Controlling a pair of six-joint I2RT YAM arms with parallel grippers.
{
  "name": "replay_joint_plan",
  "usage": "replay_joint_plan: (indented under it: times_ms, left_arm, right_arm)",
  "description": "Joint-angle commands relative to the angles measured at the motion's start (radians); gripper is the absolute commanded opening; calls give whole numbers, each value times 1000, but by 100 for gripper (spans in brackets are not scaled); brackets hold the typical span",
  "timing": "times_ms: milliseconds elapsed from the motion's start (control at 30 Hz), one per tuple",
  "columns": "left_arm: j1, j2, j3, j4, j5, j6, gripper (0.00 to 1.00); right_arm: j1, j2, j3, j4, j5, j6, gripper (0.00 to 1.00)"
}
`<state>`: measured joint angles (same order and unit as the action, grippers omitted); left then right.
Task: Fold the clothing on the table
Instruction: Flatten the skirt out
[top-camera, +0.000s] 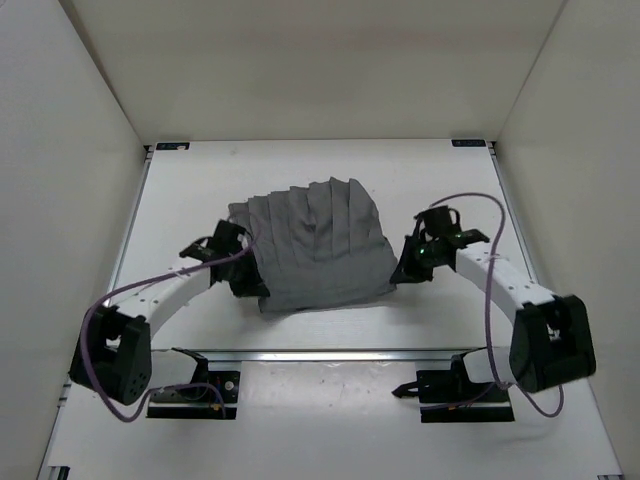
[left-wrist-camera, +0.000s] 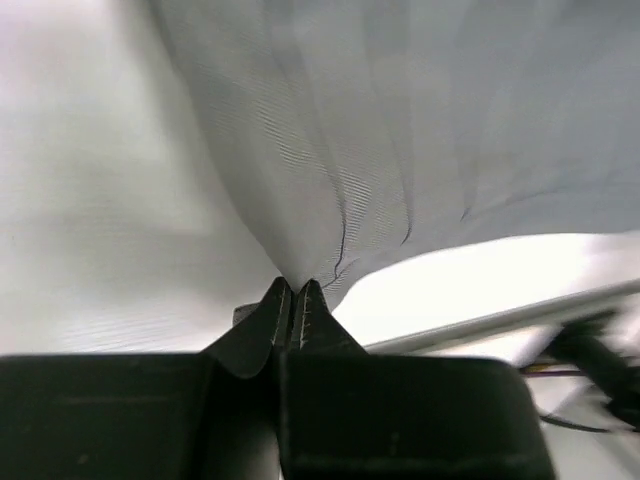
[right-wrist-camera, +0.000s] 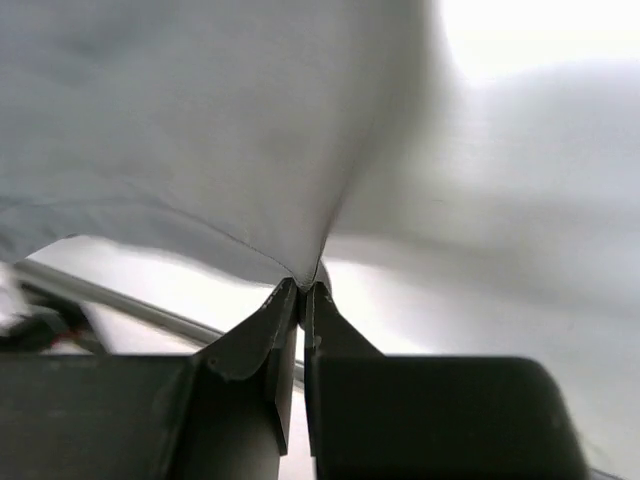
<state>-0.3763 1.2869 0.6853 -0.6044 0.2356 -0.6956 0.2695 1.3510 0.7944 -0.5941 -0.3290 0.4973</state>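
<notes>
my white-shelled arms (top-camera: 170, 290) carry black joints (top-camera: 112, 355), looping purple cables (top-camera: 475, 195), a green wrist light (top-camera: 425, 250) and black tapered grippers (left-wrist-camera: 293, 287).

The clothing (top-camera: 315, 245) lies on the table (top-camera: 200, 180), between the two grippers. The left gripper (top-camera: 246, 283) is at its near left corner, with the cloth's edge between the tips; from there the clothing (left-wrist-camera: 400, 130) spreads ahead and to the right. The right gripper (top-camera: 399, 270) is at the near right corner, the edge likewise between its tips (right-wrist-camera: 303, 290), and the cloth runs ahead and left. The rail (top-camera: 330, 355) lies behind both grippers, crossing the table.
</notes>
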Motion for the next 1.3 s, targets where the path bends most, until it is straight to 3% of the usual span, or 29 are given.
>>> replay_joint_plan:
  times_ms: [0,133,300,433,567,700,800,867,967,1067,1267]
  left_arm:
    - [68,-142,296,-70,8,4,0]
    - [86,-199,518,-118,-22,-44,0]
    - [85,-371,536,-116,-87,-128,0]
    - [73,-365,649,-164,-114,-119,0]
    - [89,-258,671,-132,-67,-96,0]
    - [132,-143,655,-43,27,-102,0]
    - [166,-23,747,-8,66,-110,0]
    - [180,73,849,-20,99,-117,0]
    - [188,123,987,-43,96,-133,0]
    - [195,111,968,-11,122,-153,0]
    - [174,38,584,112,128,-131,0]
  right_arm:
    - [-55,-186,256,-78,-30,-28,0]
    - [-79,-285,422,-142,-30,-34,0]
    - [-85,-446,462,-180,-56,-31,0]
    - [-111,-437,604,-251,-83,-52,1]
    - [-148,-314,631,-243,-189,-100,0]
    - [-145,-121,689,-219,-170,-157,0]
    - [-180,17,842,-237,-165,-177,0]
    - [-170,112,1038,-283,-156,-181,0]
    - [-179,139,1193,-306,-133,-126,0]
    - [-210,120,1091,-247,-206,-103,0]
    - [-227,89,711,-168,-245,-135,0]
